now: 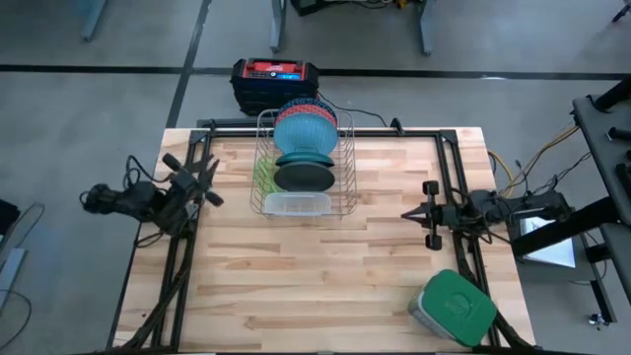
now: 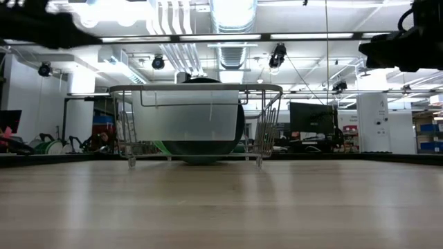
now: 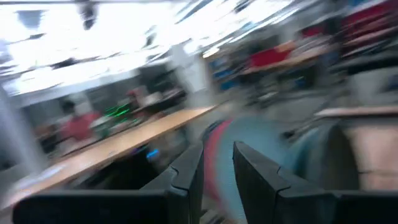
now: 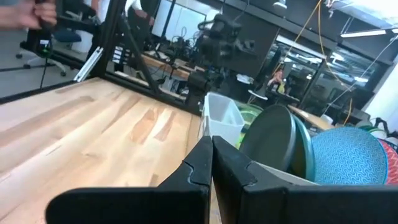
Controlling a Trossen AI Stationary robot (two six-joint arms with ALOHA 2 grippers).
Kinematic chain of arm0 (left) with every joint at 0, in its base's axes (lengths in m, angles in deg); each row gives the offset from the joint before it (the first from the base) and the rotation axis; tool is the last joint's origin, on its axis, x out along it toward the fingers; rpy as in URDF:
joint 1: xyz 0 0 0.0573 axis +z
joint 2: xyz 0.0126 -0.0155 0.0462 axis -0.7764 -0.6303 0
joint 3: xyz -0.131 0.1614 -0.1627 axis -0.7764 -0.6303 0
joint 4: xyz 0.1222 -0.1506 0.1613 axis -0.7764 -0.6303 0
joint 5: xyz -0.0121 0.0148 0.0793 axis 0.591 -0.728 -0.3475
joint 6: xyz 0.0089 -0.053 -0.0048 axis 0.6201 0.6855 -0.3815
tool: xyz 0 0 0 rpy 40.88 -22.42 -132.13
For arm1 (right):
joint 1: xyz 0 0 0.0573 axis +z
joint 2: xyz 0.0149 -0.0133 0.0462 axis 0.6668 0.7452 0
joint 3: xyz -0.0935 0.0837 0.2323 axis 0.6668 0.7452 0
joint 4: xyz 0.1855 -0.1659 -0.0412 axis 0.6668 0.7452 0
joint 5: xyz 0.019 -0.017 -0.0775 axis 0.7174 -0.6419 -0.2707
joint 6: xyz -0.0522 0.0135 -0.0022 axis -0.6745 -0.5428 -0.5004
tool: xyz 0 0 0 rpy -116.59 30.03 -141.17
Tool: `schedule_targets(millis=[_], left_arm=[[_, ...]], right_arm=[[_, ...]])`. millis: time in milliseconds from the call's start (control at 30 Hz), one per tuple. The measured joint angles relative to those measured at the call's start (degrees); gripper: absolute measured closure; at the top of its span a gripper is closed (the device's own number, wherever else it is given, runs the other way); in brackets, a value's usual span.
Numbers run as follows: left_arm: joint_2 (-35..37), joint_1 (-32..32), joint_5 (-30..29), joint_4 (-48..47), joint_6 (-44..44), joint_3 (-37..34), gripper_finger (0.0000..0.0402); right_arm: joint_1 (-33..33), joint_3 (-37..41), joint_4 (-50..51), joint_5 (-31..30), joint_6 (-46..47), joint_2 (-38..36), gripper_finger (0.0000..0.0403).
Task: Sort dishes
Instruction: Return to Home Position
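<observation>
1. Left gripper [image 1: 210,183] hangs at the 9 o'clock edge of the table [image 1: 325,296]. Its fingers [image 3: 186,180] stand slightly apart with nothing between them.
2. At 12 o'clock sits the wire rack [image 1: 256,148], holding every dish I can see. A neon-green piece [image 1: 262,174] is at its 9 o'clock side. From back to front stand a red-patterned plate [image 1: 323,103], a blue-speckled plate [image 1: 304,128] and a dark plate [image 1: 301,178], all on edge. A pale tub [image 1: 296,204] fills the rack's 6 o'clock end.
3. Right gripper [image 1: 409,213] waits at 3 o'clock, its tips pressed together and empty.
4. Grey container [image 1: 455,308] with a green lid lies at 5 o'clock, well apart from the rack and not part of the job.
5. Judgement: the sorting looks done, and only parking both arms seems left.
</observation>
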Motion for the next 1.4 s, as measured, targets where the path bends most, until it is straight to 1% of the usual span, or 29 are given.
schedule_targets(millis=[67,100,167,233,300,367,433,533,633,800,900,1033,1067,1233,1300,1400], left_arm=[[0.0,3.9,-3.4,4.2,-2.0,-2.5,0.0326],[0.0,6.1,-3.8,6.8,-4.1,-3.6,0.0326],[0.0,11.2,-2.6,11.9,-8.3,-5.4,0.0326],[-0.1,16.9,-1.3,14.8,-11.6,-6.5,0.0326],[-0.1,23.7,-1.2,15.4,-13.2,-6.9,0.0326],[-0.2,30.8,0.7,14.9,-12.8,-7.0,0.0326],[-0.5,37.6,6.6,12.8,-10.3,-7.0,0.0326],[-2.2,47.3,19.5,10.6,-4.9,-7.0,0.0326],[-5.1,56.1,25.4,10.4,-0.2,-7.0,0.0326],[-10.8,67.6,37.3,11.2,2.8,-7.0,0.0326],[-15.2,72.7,42.0,12.9,5.1,-7.0,0.0326],[-22.6,77.6,44.4,19.2,6.7,-7.0,0.0326],[-24.5,78.2,44.2,21.1,6.8,-7.0,0.0326],[-29.3,78.2,37.4,25.8,9.3,-7.0,0.0326],[-30.0,78.0,36.2,26.3,9.4,-7.0,0.0326],[-30.0,78.0,36.0,26.3,10.4,-7.0,0.0326]], right_arm=[[0.0,0.1,-0.2,0.0,0.0,-0.1,0.0403],[0.0,0.1,-0.2,-0.1,-0.1,-0.1,0.0403],[0.0,0.1,-0.1,-0.9,-0.2,-0.1,0.0403],[0.0,0.1,0.0,-3.2,-0.2,0.0,0.0403],[0.0,0.1,0.5,-6.0,-0.2,0.0,0.0403],[0.0,0.1,0.5,-7.3,-0.2,0.4,0.0403],[0.0,0.1,0.5,-7.4,-0.6,0.4,0.0403],[0.0,0.1,0.5,-7.4,-2.2,0.4,0.0403],[0.0,0.1,0.5,-7.4,-2.3,0.4,0.0403],[0.0,0.1,0.5,-7.5,-3.7,0.4,0.0403],[0.0,0.1,0.5,-7.5,-6.7,0.4,0.0403],[0.0,0.1,0.5,-7.5,-8.2,0.4,0.0403],[0.0,0.1,0.5,-7.5,-8.3,0.4,0.0403],[0.0,0.0,0.5,-7.5,-8.3,0.4,0.0403],[0.0,0.0,0.5,-7.5,-8.3,0.4,0.0403],[0.0,0.0,0.5,-7.4,-8.2,0.4,0.0403]])
